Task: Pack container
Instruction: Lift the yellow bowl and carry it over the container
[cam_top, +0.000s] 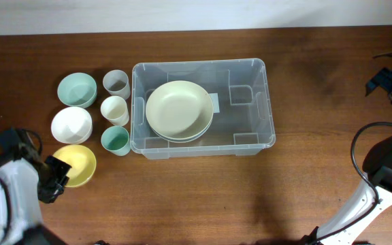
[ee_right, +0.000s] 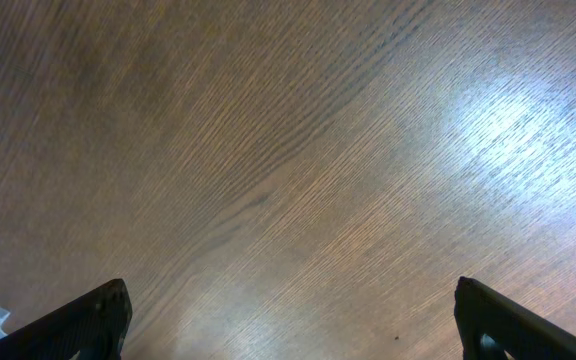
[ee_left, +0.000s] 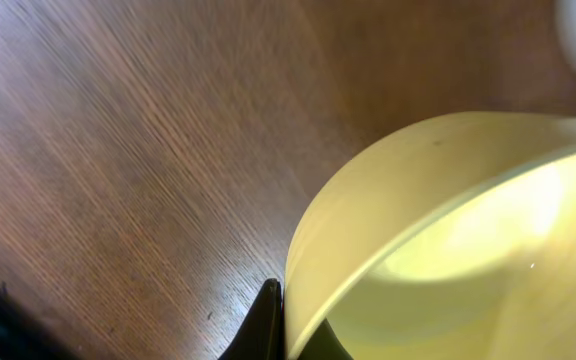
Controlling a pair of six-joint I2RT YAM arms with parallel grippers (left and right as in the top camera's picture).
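Large clear rectangular plastic container (cam_top: 271,102), white label (cam_top: 215,103) half hidden under pale green plates (cam_top: 179,109), unreadable.
My left gripper (ee_left: 283,325) pinches the rim of the round yellow bowl (ee_left: 438,190); my right gripper (ee_right: 293,330) gapes wide.

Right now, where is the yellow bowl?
In the overhead view, the yellow bowl sits far left, directly below the white bowl in the picture, its rim pinched by the left pincer.

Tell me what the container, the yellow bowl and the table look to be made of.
Container: clear glossy plastic; the table shows through its walls.
Yellow bowl: probably plastic or melamine, smooth, matte; light glows through its thin wall.
Table: wood or wood-look laminate, dark brown, fine grain, soft sheen; which one is unclear.
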